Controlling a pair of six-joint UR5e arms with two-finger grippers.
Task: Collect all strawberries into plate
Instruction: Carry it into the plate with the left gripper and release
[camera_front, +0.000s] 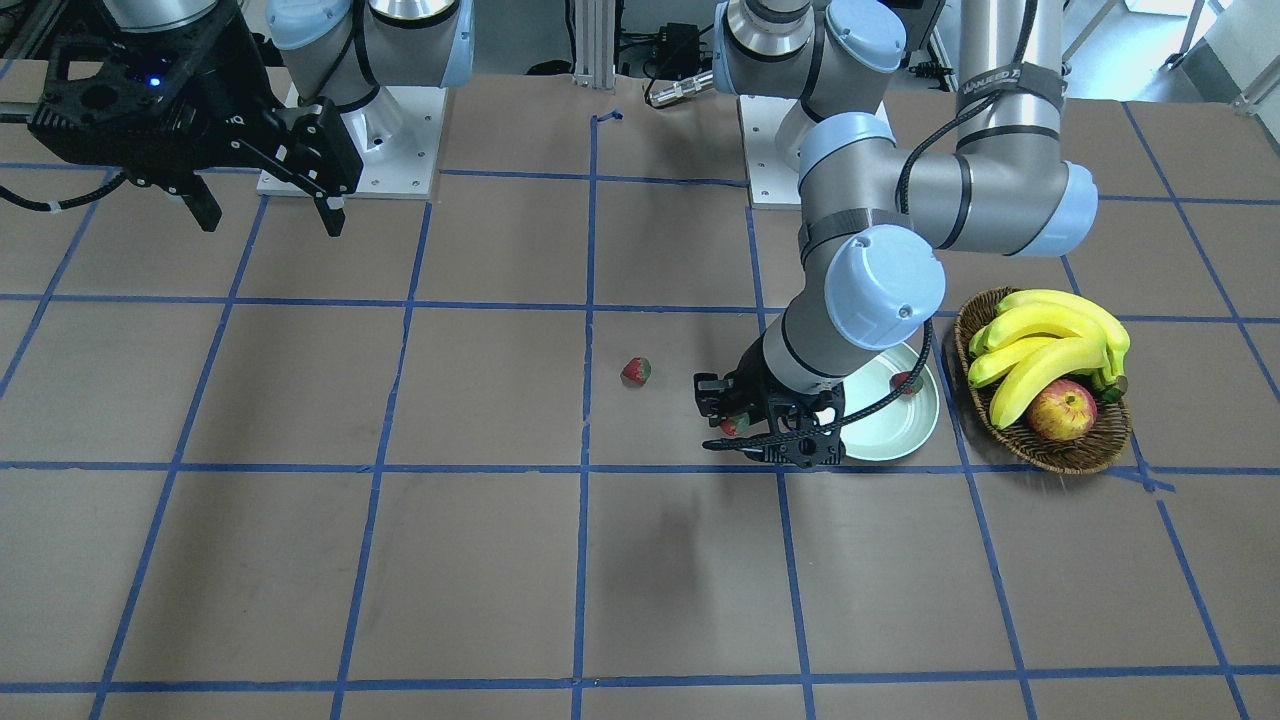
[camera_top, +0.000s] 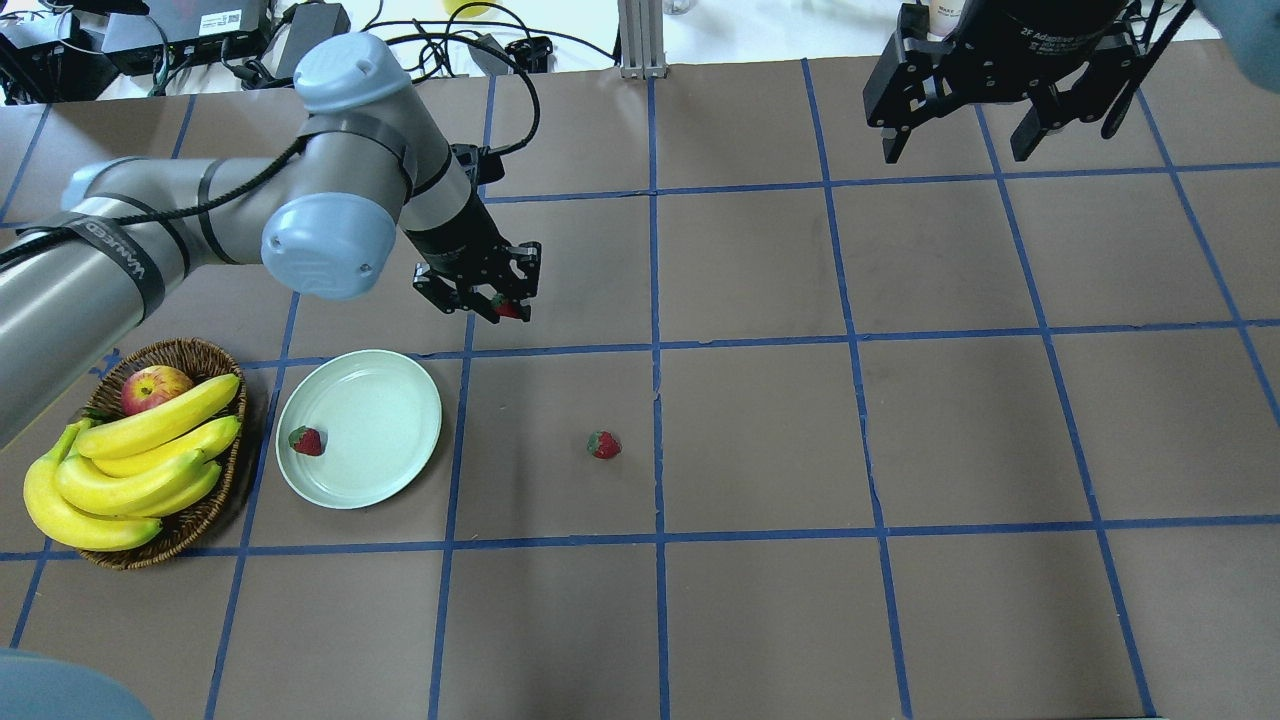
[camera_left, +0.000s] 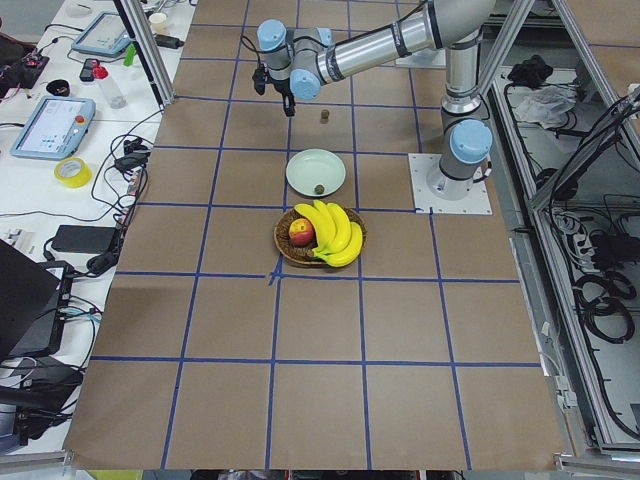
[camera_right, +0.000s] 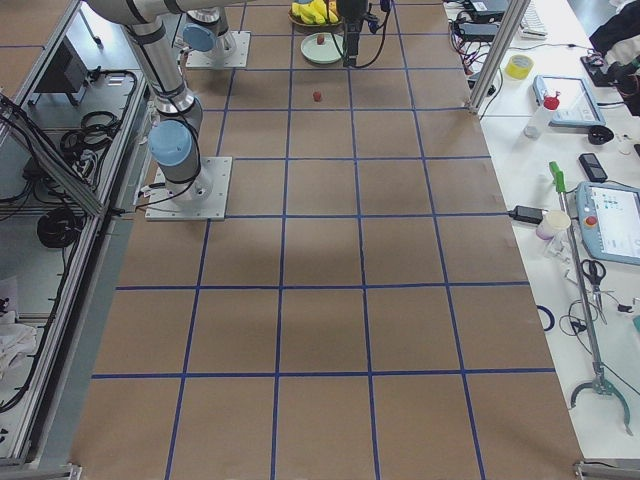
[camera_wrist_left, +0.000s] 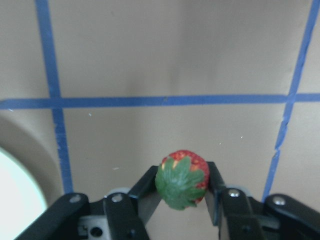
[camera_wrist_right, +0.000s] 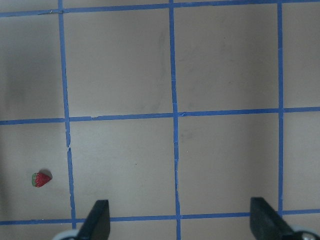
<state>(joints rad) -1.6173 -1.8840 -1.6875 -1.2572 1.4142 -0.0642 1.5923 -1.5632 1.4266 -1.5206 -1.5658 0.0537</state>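
Observation:
My left gripper (camera_top: 497, 308) is shut on a red strawberry (camera_wrist_left: 182, 180) with a green cap and holds it above the table, just beyond the far right rim of the plate. The pale mint plate (camera_top: 385, 400) lies on the table with a second strawberry (camera_top: 306, 440) inside, near its left rim. A third strawberry (camera_top: 604, 444) lies on the brown table to the right of the plate; it also shows in the right wrist view (camera_wrist_right: 41, 179). My right gripper (camera_top: 955, 150) is open and empty, raised high at the far right.
A brown wicker basket (camera_top: 195, 352) with bananas (camera_top: 130, 460) and a red-yellow apple (camera_top: 155, 388) stands right beside the plate on its left. Blue tape lines grid the brown table. The arm bases (camera_front: 350, 150) stand at the table's robot-side edge.

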